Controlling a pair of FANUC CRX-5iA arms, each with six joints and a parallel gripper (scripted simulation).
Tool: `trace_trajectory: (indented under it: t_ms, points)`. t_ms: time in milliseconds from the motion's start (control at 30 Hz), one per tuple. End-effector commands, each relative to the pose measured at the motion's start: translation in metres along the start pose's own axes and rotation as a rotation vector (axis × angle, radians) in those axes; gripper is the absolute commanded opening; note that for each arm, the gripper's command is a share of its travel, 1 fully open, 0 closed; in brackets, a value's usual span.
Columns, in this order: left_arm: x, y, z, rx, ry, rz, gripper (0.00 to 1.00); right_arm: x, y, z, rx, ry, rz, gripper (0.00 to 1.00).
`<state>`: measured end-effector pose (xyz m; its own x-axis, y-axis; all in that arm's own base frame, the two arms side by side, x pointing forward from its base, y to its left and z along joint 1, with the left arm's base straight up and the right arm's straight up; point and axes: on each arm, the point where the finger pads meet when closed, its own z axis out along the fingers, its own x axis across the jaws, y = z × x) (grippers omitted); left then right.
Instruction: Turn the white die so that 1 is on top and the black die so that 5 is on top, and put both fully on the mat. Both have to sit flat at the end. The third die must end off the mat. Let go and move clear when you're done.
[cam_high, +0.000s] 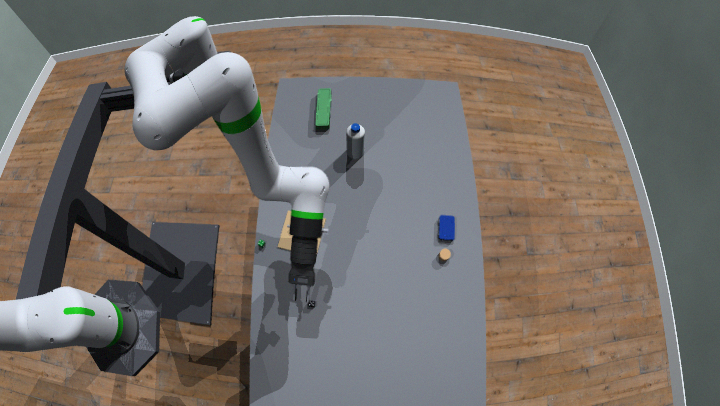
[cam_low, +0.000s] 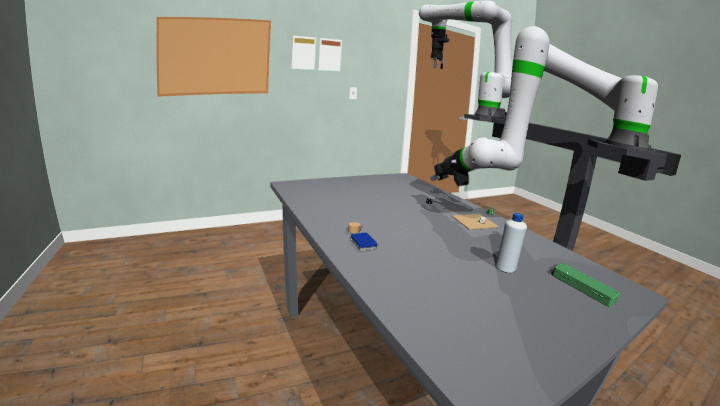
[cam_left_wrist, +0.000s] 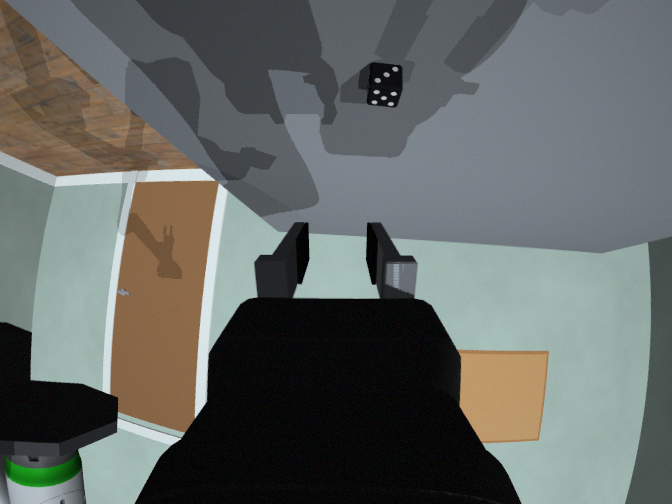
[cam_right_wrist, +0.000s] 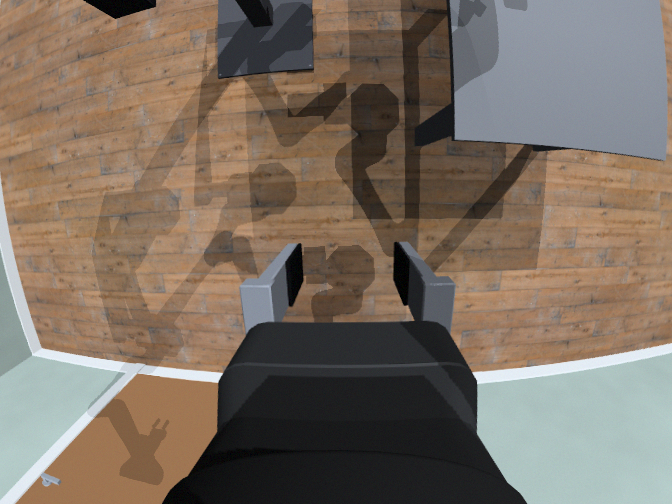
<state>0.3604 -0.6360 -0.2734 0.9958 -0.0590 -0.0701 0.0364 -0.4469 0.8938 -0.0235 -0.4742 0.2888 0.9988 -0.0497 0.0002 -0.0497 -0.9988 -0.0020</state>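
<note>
The black die (cam_high: 311, 304) (cam_low: 429, 200) (cam_left_wrist: 384, 85) sits flat on the table, off the mat, five pips on top and three on a side. My left gripper (cam_high: 301, 298) (cam_low: 434, 178) (cam_left_wrist: 337, 241) is tilted, open and empty, above the table near the black die. The white die (cam_low: 482, 219) stands on the tan mat (cam_high: 286, 244) (cam_low: 464, 220); its pips are too small to read, and the left arm hides it in the top view. The green die (cam_high: 261, 243) (cam_low: 490, 211) lies off the mat near the table edge. My right gripper (cam_low: 438, 66) (cam_right_wrist: 347, 261) is open and empty, raised high away from the table.
A white bottle (cam_high: 355, 143) (cam_low: 511, 247) stands beyond the mat, with a long green box (cam_high: 323, 109) (cam_low: 584, 284) farther on. A blue box (cam_high: 446, 227) (cam_low: 364, 241) and a tan cylinder (cam_high: 444, 254) (cam_low: 354, 227) stand near the opposite table edge.
</note>
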Motion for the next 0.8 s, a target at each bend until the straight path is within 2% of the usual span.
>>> trace_trajectory:
  t_ms: [0, 33, 67, 100, 133, 167, 200, 300, 367, 433, 567, 700, 767]
  points:
    - [-0.019, 0.029, 0.025, -0.017, -0.098, -0.029, 0.7, 0.0, 0.0, -0.001, -0.002, 0.0, 0.0, 1.0]
    - [-0.019, 0.03, 0.026, -0.018, -0.101, -0.029, 0.7, 0.0, 0.0, -0.001, -0.002, 0.0, 0.0, 1.0]
    - [-0.029, 0.041, 0.035, -0.018, -0.144, -0.041, 0.7, 0.0, 0.0, -0.001, -0.002, 0.0, 0.0, 1.0]
    - [-0.03, 0.042, 0.036, -0.018, -0.147, -0.042, 0.7, 0.0, 0.0, -0.001, -0.002, 0.0, 0.0, 1.0]
    - [-0.039, 0.052, 0.044, -0.015, -0.189, -0.052, 0.7, 0.0, 0.0, -0.001, -0.002, 0.0, 0.0, 1.0]
    - [-0.041, 0.054, 0.045, -0.014, -0.197, -0.054, 0.7, 0.0, 0.0, -0.001, -0.002, 0.0, 0.0, 1.0]
    - [-0.051, 0.063, 0.052, -0.008, -0.236, -0.063, 0.7, 0.0, 0.0, -0.001, -0.002, 0.0, 0.0, 1.0]
    - [-0.068, 0.078, 0.063, 0.012, -0.306, -0.078, 0.7, 0.0, 0.0, -0.001, -0.002, 0.0, 0.0, 1.0]
    - [-0.068, 0.078, 0.063, 0.012, -0.306, -0.078, 0.7, 0.0, 0.0, -0.001, -0.002, 0.0, 0.0, 1.0]
    - [-0.094, 0.095, 0.074, 0.06, -0.401, -0.095, 0.7, 0.0, 0.0, -0.001, -0.002, 0.0, 0.0, 1.0]
    - [-0.121, 0.106, 0.081, 0.143, -0.493, -0.106, 0.7, 0.0, 0.0, -0.001, -0.002, 0.0, 0.0, 1.0]
    - [-0.137, 0.109, 0.082, 0.223, -0.545, -0.11, 0.7, 0.0, 0.0, -0.001, -0.002, 0.0, 0.0, 1.0]
    - [-0.147, 0.107, 0.081, 0.289, -0.572, -0.11, 0.7, 0.0, 0.0, -0.001, -0.002, 0.0, 0.0, 1.0]
